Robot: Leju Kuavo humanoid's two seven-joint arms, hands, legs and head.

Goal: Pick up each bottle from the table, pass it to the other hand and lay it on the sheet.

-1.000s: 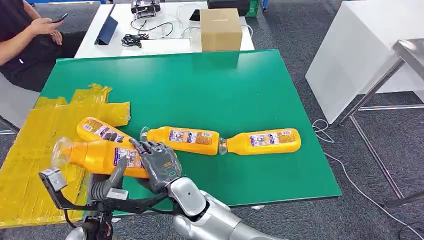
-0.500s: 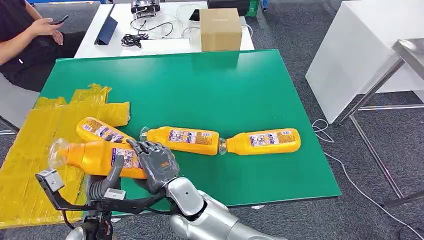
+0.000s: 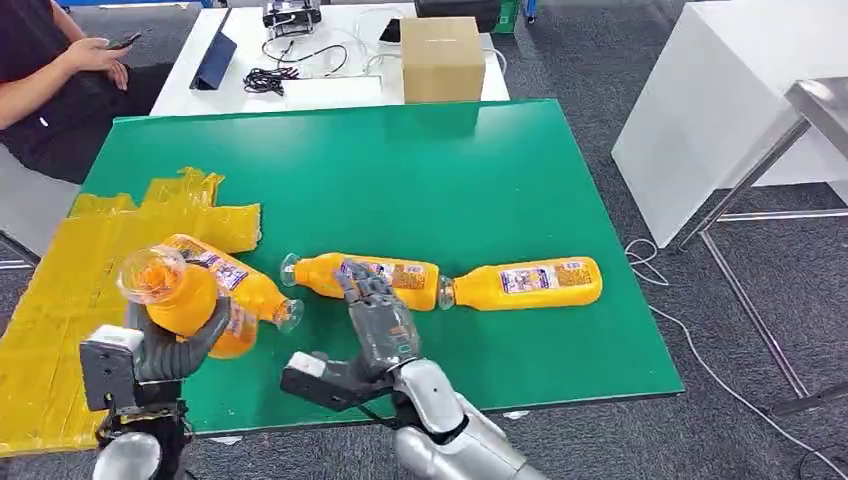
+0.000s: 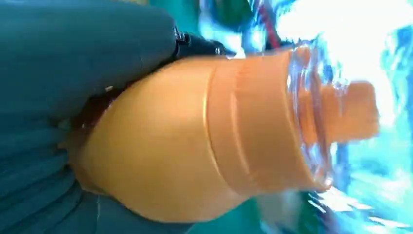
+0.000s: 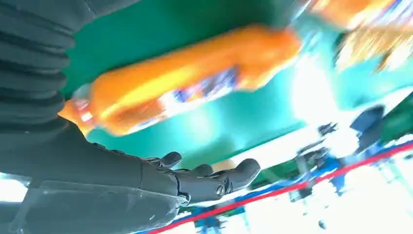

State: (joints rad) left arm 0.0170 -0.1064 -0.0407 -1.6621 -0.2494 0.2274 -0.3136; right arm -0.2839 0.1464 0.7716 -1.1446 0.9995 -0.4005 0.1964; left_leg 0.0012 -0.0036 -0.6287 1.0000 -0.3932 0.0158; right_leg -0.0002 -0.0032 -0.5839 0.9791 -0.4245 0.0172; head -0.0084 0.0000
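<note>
Since a second ago the right robot hand (image 3: 377,318) has let go, fingers apart, and the left robot hand (image 3: 178,335) alone clamps the bottle (image 3: 180,298) over the bench's (image 3: 450,180) near left (handover done, I judge), cap end tipped up toward the camera, beside the yellow sheet (image 3: 60,290).

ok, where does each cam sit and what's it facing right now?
Head view: high on the body, looking down at the green table; both arms, left hand gripping an orange bottle, right hand empty.
Left wrist view: behind the left hand, facing that held bottle, shared with the head view.
Right wrist view: behind the right hand, facing a lying bottle.
</note>
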